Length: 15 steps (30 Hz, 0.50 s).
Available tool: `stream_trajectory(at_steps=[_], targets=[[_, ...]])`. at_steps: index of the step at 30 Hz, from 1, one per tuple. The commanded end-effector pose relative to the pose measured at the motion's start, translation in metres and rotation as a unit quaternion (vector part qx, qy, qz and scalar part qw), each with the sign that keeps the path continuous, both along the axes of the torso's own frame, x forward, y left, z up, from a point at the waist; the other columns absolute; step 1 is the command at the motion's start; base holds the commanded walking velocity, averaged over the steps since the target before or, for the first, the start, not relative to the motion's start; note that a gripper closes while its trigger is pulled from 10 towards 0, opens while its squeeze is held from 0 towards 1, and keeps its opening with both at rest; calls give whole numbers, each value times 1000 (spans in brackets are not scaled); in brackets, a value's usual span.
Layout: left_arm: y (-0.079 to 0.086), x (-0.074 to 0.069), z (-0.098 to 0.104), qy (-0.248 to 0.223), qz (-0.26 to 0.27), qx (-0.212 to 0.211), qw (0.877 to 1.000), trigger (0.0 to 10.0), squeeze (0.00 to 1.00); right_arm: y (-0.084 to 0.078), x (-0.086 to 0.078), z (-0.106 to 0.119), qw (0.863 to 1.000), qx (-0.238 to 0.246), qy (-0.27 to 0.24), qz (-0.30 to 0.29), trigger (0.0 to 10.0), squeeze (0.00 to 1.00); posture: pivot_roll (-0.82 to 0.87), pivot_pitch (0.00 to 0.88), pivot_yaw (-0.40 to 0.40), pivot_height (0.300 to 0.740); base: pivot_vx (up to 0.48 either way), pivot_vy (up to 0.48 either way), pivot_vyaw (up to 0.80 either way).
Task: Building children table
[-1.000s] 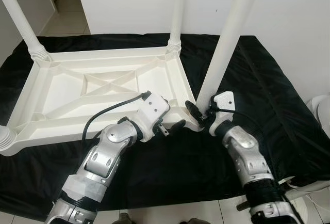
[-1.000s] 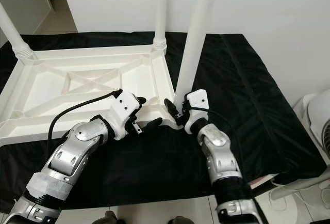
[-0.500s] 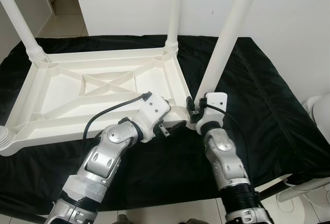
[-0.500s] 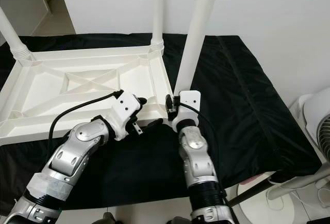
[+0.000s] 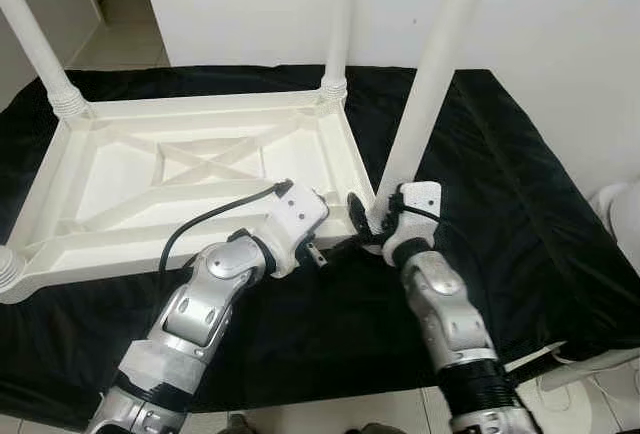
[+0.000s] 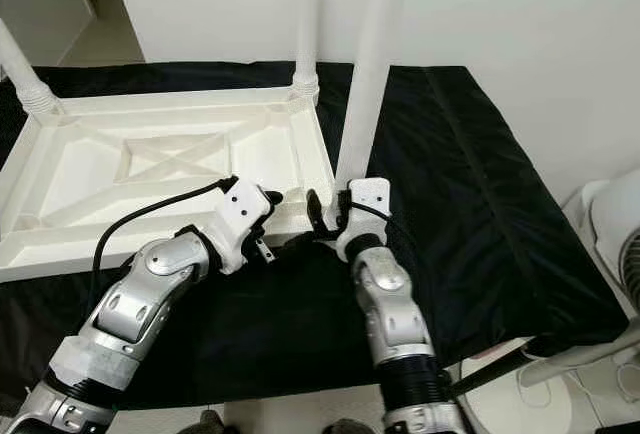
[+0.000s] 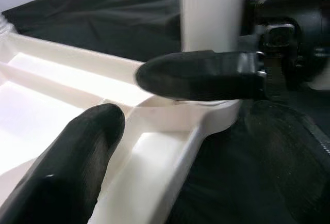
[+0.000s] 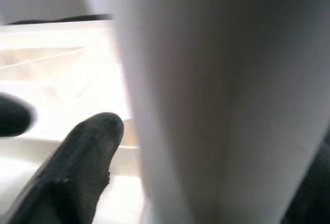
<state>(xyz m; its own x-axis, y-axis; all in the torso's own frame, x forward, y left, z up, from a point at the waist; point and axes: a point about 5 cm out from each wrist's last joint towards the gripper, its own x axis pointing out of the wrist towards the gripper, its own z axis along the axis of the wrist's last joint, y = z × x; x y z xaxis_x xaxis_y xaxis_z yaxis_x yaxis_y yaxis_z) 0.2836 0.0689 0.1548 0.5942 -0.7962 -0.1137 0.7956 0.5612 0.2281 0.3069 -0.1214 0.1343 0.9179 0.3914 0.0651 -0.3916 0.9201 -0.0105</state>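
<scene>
A black cloth [image 5: 520,184] covers the surface; the white table top [image 5: 180,179] lies upside down beside my claws. My right gripper [image 5: 372,226] stands open around the table leg [image 5: 425,94] at its foot, long axis upright, while my left gripper [image 5: 335,244] straddles the near corner rim, fingers spread

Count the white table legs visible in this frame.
4: far-left corner leg, far-right corner leg, near-left corner leg only as a stub at the frame edge, and near-right leg at the right pincer.
</scene>
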Motion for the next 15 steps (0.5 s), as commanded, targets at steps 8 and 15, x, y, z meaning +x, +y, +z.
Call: stream_trajectory(at_steps=[8, 15], targets=[[1, -16, 1, 25, -72, -2, 997, 10000, 0, -12, 12, 3, 992, -46, 0, 120, 10000, 0, -67, 39, 15, 740, 0, 0, 0], [1, -24, -2, 31, -102, 17, 994, 10000, 0, -14, 19, 1, 986, -70, 0, 153, 3333, 0, -59, 42, 19, 740, 0, 0, 0]])
